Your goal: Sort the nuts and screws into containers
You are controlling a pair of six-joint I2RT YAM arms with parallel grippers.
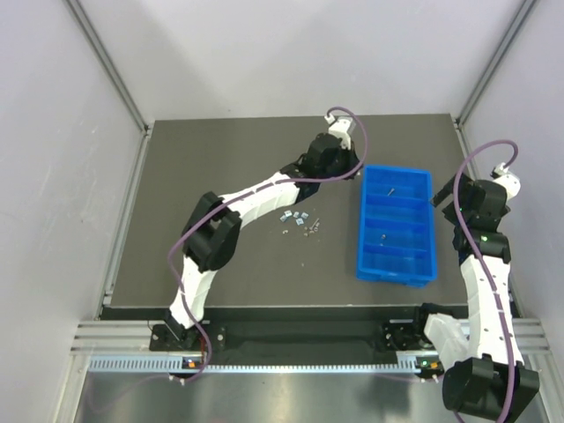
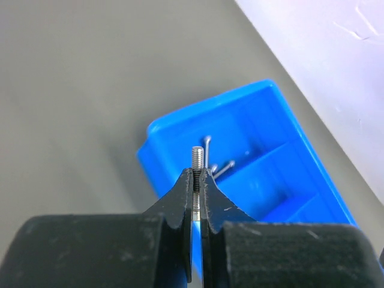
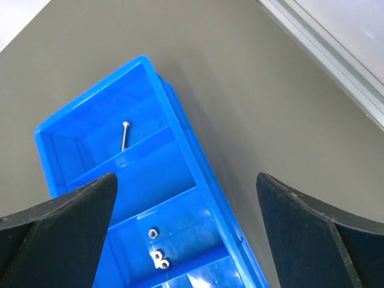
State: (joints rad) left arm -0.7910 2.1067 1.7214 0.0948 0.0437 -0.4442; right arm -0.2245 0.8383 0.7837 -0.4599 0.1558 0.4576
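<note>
While fingers [image 2: 177, 207] pinch a screw [image 2: 197, 157], left arm [image 1: 264, 196] outstretched beside tray [image 2: 264, 120]

1. Of the screw [image 2: 197, 157] in the left gripper [image 2: 198, 175], only the threaded end shows clearly; the rest is mostly hidden between the fingers.
2. In the left wrist view, the blue tray's near part is hidden behind the gripper.
3. In the right wrist view, the bottom edge cuts off the tray's near end and both fingers [image 3: 66, 222] of the right gripper [image 3: 186, 175].
4. From above, the loose pieces [image 1: 300, 222] on the table [image 1: 220, 159] are small, but screw can be told from nut.
</note>
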